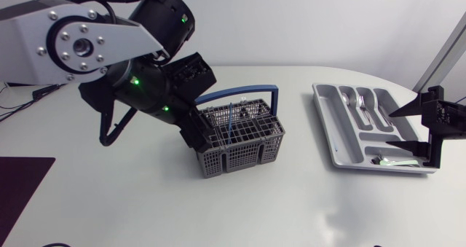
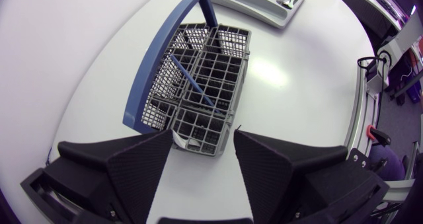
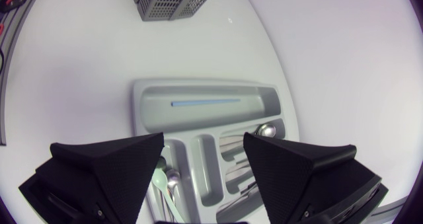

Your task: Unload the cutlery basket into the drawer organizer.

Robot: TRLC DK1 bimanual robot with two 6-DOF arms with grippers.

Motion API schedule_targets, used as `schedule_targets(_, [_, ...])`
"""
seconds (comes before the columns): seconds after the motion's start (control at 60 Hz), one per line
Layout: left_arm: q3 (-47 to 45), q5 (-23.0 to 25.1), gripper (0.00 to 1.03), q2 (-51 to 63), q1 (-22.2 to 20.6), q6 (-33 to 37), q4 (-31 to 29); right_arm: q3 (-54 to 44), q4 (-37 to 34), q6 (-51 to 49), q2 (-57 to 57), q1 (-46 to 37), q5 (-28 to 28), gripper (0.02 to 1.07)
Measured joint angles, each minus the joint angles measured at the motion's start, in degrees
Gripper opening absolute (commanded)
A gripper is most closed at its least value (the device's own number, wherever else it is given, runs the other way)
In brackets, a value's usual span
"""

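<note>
Cutlery basket [image 1: 240,139], of grey mesh with a blue handle [image 1: 240,92], is seen standing upright near the middle of the white table [image 1: 291,203] in the head view. A thin blue stick [image 1: 231,120] is seen leaning inside one of its compartments; whether other pieces lie in it cannot be told. The left gripper [image 1: 193,134] is held at the basket's 9 o'clock side, close against its end wall, though contact cannot be made out. In the left wrist view the two fingers [image 2: 142,161] of that gripper are spread wide, with nothing clasped between them, and the basket's near corner is seen just ahead of the gap.

The drawer organizer [image 1: 329,130], a grey tray, is placed at 3 o'clock from the basket and well apart from it. Metal forks and spoons [image 1: 364,105] are laid in its narrow compartments, and a pale green piece [image 1: 389,161] is seen in the compartment at the tray's 5 o'clock end. The right gripper [image 1: 404,128] is held over the tray's 3 o'clock side, its fingers set wide apart and empty. In the right wrist view a second blue stick [image 3: 206,103] is shown lying alone in the long compartment ahead of the gripper.
</note>
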Motion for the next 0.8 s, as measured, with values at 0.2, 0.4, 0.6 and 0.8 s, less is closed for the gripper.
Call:
schedule_targets(0.2, [0.0, -4.83, 0.7, -0.07, -0.26, -4.74, -1.46, -4.72, -0.63, 14.75, -10.4, 9.57, -0.15, 0.95])
schedule_targets(0.4, [0.0, -7.61, 0.7, -0.04, -2.16, -11.45, -5.11, -8.11, 0.79, 29.81, -18.29, 19.96, 3.06, 0.95])
schedule_targets(0.6, [0.15, -12.79, 0.62, 2.64, -4.28, -15.08, -5.16, -11.41, 4.87, 42.93, -23.67, 31.41, 11.1, 0.95])
schedule_targets(0.8, [0.85, -15.1, 0.6, 6.86, -3.63, -16.63, -4.61, -16.11, 8.7, 53.99, -28.98, 44.74, 18.03, 0.95])
